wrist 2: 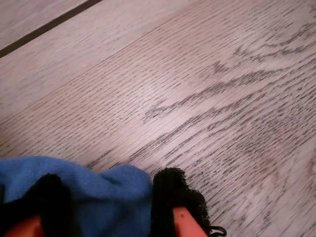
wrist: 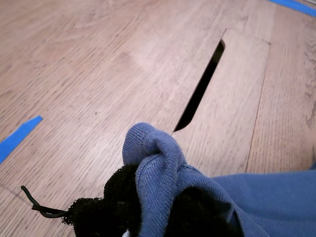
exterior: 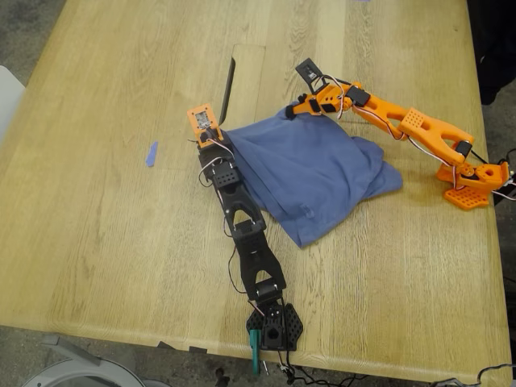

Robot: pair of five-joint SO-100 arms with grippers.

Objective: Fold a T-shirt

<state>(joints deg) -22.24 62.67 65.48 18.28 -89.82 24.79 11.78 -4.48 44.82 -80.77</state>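
The slate-blue T-shirt (exterior: 318, 173) lies bunched in a rough folded heap in the middle of the wooden table. The black arm's first gripper (exterior: 211, 139) is at the cloth's corner on the exterior view's left. In the first wrist view a rolled fold of the T-shirt (wrist: 158, 163) is pinched between black padded fingers (wrist: 116, 195), so my first gripper (wrist: 148, 202) is shut on it. The orange arm's second gripper (exterior: 293, 111) is at the heap's far edge. It is open, with a blue fold of the T-shirt (wrist 2: 98, 190) between its black pads (wrist 2: 170, 190).
A dark slot (exterior: 228, 87) (wrist: 200, 89) cuts the tabletop just beyond the first gripper. A strip of blue tape (exterior: 151, 153) (wrist: 17, 136) lies on the exterior view's left. The orange base (exterior: 472, 184) and the black base (exterior: 274, 326) sit near table edges.
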